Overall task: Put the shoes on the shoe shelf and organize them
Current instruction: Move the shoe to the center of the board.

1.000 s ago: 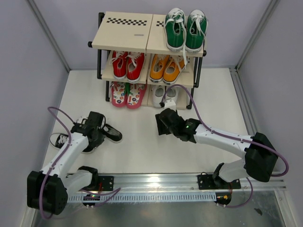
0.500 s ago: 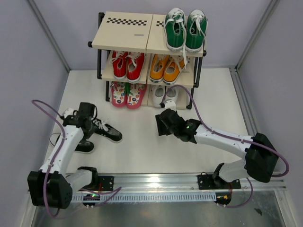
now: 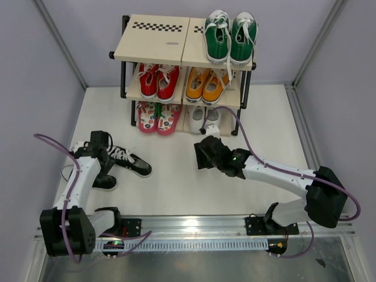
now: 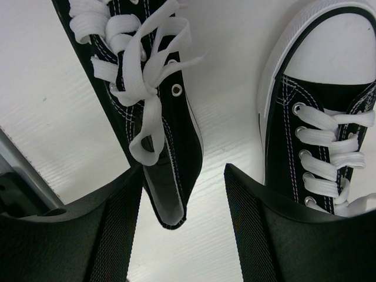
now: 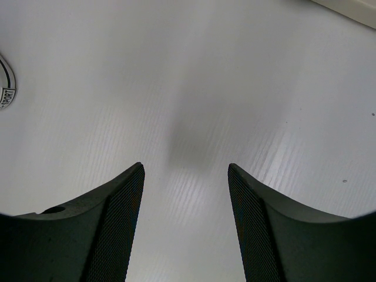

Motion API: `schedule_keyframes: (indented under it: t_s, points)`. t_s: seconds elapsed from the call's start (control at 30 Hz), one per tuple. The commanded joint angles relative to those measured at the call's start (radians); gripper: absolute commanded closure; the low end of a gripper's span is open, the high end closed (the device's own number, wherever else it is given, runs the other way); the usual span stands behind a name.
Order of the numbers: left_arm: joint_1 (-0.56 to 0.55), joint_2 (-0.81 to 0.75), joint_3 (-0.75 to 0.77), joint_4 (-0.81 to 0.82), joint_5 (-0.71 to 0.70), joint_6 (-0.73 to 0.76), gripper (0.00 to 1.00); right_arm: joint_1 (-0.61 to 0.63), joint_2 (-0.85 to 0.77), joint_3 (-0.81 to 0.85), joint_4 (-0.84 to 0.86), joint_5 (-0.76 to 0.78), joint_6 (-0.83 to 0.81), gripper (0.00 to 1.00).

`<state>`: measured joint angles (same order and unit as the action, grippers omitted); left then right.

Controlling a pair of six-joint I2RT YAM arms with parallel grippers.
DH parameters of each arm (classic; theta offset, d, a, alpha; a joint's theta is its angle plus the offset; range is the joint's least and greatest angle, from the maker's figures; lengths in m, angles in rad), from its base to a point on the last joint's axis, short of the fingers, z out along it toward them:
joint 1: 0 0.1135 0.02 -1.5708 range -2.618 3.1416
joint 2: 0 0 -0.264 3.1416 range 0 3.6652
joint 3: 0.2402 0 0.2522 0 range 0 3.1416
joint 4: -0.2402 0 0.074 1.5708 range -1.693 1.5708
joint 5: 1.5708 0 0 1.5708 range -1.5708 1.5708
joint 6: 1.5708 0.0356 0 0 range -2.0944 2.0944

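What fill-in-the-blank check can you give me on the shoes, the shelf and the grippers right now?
1. The green sneakers sit on the ____ tier of the shoe shelf.
2. The sneakers on the table, below the open left gripper, are ____.
3. Beside the flip-flops on the bottom tier stand small shoes coloured ____.
4. The open right gripper holds ____.
Missing words: top; black; white; nothing.

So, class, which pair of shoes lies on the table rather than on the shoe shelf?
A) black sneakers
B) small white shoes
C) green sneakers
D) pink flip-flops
A: the black sneakers lie on the table, while the other three pairs named sit on the shoe shelf.
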<state>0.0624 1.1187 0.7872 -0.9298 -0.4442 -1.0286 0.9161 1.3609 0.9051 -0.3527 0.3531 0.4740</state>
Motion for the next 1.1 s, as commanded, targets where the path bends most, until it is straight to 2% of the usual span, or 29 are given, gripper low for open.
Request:
schedule_keyframes:
  t_s: [0.0, 0.43, 0.5, 0.57, 0.6, 0.63, 0.73, 0.93, 1.07]
  points:
    - [0.008, 0.018, -0.032, 0.075, 0.015, 0.002, 0.4, -0.003, -0.02, 0.006, 0.021, 0.02, 0.006, 0.37]
    - [0.008, 0.148, -0.085, 0.198, 0.051, 0.009, 0.46, -0.005, 0.001, 0.028, -0.006, 0.032, 0.012, 0.37]
    - [0.008, 0.161, -0.091, 0.197, 0.053, 0.005, 0.51, -0.005, 0.006, 0.034, -0.012, 0.037, 0.011, 0.37]
    - [0.008, 0.167, -0.094, 0.189, 0.058, 0.002, 0.6, -0.005, 0.006, 0.037, -0.012, 0.038, 0.008, 0.37]
    - [0.01, 0.165, -0.094, 0.186, 0.062, 0.002, 0.67, -0.005, 0.006, 0.037, -0.011, 0.04, 0.006, 0.37]
    - [0.008, 0.155, -0.094, 0.178, 0.064, 0.004, 0.79, -0.005, 0.007, 0.038, -0.011, 0.04, 0.005, 0.37]
    - [0.008, 0.13, -0.091, 0.172, 0.067, 0.048, 0.99, -0.01, 0.012, 0.04, -0.008, 0.038, 0.003, 0.37]
    - [0.007, 0.015, -0.097, 0.12, 0.142, 0.113, 1.0, -0.016, 0.027, 0.049, -0.003, 0.024, 0.014, 0.37]
    - [-0.051, -0.088, -0.137, 0.066, 0.171, 0.038, 1.0, -0.022, 0.027, 0.058, -0.002, 0.011, 0.023, 0.37]
